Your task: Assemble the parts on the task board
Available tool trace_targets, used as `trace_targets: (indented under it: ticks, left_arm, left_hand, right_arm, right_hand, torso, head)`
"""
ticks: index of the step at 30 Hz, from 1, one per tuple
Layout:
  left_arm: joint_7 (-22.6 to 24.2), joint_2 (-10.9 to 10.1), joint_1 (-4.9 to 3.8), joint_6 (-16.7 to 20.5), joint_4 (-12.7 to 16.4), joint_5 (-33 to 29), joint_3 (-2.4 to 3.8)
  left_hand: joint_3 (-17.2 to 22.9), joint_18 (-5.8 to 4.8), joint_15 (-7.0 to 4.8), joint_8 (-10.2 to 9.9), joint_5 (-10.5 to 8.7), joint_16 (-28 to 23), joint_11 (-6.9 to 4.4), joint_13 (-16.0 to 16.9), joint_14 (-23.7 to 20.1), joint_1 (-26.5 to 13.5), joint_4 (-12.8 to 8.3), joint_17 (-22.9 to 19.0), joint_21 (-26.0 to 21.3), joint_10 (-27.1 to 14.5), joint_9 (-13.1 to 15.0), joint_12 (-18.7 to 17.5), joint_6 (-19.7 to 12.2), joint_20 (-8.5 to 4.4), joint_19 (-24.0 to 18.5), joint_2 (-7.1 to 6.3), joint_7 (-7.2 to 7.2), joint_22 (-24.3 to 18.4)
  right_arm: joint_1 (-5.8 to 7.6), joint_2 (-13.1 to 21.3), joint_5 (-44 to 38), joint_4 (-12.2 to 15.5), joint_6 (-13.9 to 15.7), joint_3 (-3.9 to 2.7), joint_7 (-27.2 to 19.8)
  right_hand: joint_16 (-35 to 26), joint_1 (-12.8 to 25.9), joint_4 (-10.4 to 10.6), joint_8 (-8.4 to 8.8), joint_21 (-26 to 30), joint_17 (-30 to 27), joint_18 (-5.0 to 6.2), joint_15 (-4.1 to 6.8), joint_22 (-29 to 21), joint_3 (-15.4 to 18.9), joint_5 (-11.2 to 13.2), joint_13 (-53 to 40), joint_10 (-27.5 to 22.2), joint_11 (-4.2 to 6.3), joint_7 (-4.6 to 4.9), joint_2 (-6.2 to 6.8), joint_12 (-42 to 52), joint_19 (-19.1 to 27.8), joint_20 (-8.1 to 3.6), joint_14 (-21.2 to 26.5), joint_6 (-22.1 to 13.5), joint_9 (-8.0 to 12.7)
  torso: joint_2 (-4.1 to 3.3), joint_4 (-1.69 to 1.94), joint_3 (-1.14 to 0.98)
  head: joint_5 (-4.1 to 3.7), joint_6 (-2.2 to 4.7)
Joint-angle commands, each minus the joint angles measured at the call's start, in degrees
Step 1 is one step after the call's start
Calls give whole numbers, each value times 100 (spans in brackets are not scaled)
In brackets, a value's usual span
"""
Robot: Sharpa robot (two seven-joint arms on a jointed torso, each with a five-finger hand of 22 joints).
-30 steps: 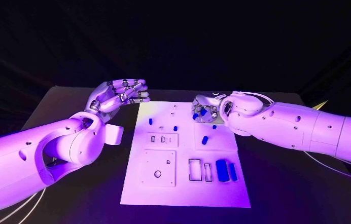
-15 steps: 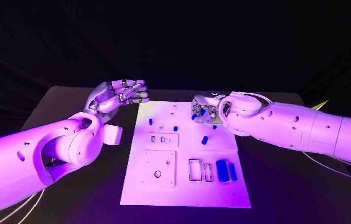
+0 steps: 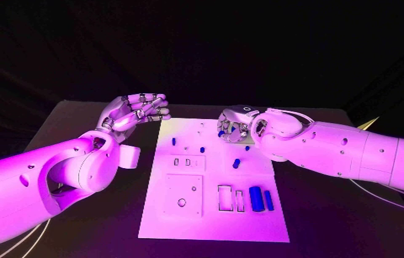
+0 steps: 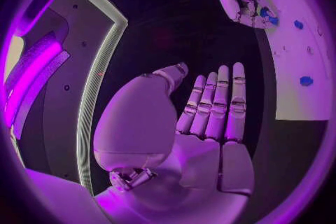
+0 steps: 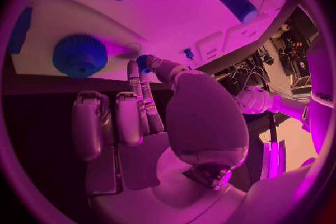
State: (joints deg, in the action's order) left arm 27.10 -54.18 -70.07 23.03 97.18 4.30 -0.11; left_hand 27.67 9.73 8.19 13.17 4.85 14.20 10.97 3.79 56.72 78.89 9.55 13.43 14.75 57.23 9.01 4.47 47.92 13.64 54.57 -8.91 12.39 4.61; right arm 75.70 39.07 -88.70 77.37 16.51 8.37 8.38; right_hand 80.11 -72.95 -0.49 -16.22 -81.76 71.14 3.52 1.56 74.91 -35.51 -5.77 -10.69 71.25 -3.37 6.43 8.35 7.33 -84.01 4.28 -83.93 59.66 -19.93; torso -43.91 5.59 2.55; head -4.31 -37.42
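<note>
Parts in blue lie scattered over the white rectangular task board (image 3: 211, 211) at the centre of the black desk (image 3: 76, 129); two blue bars (image 3: 256, 198) sit at its lower right; the silver right hand (image 3: 234, 125), at the board's upper right, seems to pinch a small blue peg (image 5: 144, 61) between thumb and fingers (image 5: 137, 95); the left hand (image 3: 135, 111) hovers off the board's upper left, palm sideways, fingers (image 4: 218, 102) loosely apart, holding nothing.

White rounded arms (image 3: 68, 164), seemingly screw-dotted, silver jointed hands (image 3: 135, 111)
</note>
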Motion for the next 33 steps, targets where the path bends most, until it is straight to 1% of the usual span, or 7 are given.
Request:
trace_targets:
  ticks: [1,12,14,18,22,26,33]
  left_arm:
    - [12,2,-11,-87,-3,-24,6]
    - [0,14,-23,-93,-18,-26,6]
    - [-1,21,-25,-95,-18,-27,6]
    - [-4,36,-29,-97,-22,-27,6]
    - [-9,60,-32,-107,-21,-27,6]
    - [-12,76,-34,-115,-20,-27,6]
    - [-14,87,-42,-121,-29,-27,6]
  left_hand:
    - [-19,82,-12,-40,-18,19,18,-1,38,7,-1,13,36,-6,-9,-28,-33,12,40,-15,218,7]
    - [-19,82,-12,-40,-18,19,18,-1,38,7,-1,13,36,-6,-9,-28,-33,12,40,-15,218,7]
    - [-19,82,-12,-40,-18,19,18,-1,38,7,-1,13,36,-6,-9,-28,-33,12,40,-15,218,7]
    - [-19,82,-12,-40,-18,19,18,-1,38,7,-1,13,36,-6,-9,-28,-33,12,40,-15,218,7]
    - [-20,81,-11,-44,-20,17,18,0,39,11,-5,21,37,-9,-10,-35,-38,10,44,-15,218,6]
    - [-21,80,-11,-46,-20,16,19,0,39,12,-6,24,37,-10,-10,-38,-40,10,45,-15,218,6]
    - [-21,80,-11,-46,-20,16,19,0,39,12,-6,24,37,-10,-10,-38,-40,10,45,-15,218,6]
  right_arm:
    - [30,-17,-86,40,291,-18,191]
    - [67,-430,-126,-369,893,-41,383]
    - [69,-511,-121,-459,925,-42,384]
    - [71,-667,-114,-612,941,-43,390]
    - [67,-828,-109,-764,920,-43,398]
    - [61,-919,-104,-856,911,-43,393]
    - [52,-1013,-50,-941,818,-43,327]
  right_hand:
    - [32,-91,-10,-358,-10,-2,-82,35,316,-28,-24,-44,120,88,-45,-124,-24,-115,-25,-272,3,-698]
    - [34,-61,-43,-408,7,-9,-77,31,298,-45,-82,-48,105,79,-32,-97,-69,-105,-25,-269,-55,-801]
    - [33,-60,-45,-409,6,-11,-78,30,300,-46,-84,-48,102,78,-30,-96,-72,-105,-24,-268,-58,-806]
    - [32,-54,-47,-411,7,-15,-78,27,299,-51,-92,-47,93,73,-25,-97,-82,-105,-23,-267,-71,-819]
    - [34,-50,-48,-412,12,-13,-76,25,293,-54,-96,-47,88,70,-22,-98,-88,-102,-22,-267,-79,-827]
    - [33,-46,-48,-412,11,-15,-77,23,294,-56,-98,-47,82,67,-20,-98,-94,-102,-21,-267,-87,-832]
    - [29,-29,-49,-414,20,-25,-74,16,284,-56,-101,-47,68,59,-14,-91,-110,-96,-16,-264,-108,-852]
  torso:
    - [-6,-5,2]
    - [-15,22,6]
    - [-18,24,10]
    - [-33,31,1]
    - [-39,48,10]
    - [-33,36,10]
    - [-36,31,10]
  head:
    - [-4,28]
    - [-14,42]
    - [7,79]
    - [55,68]
    - [71,56]
    - [126,35]
    - [133,34]
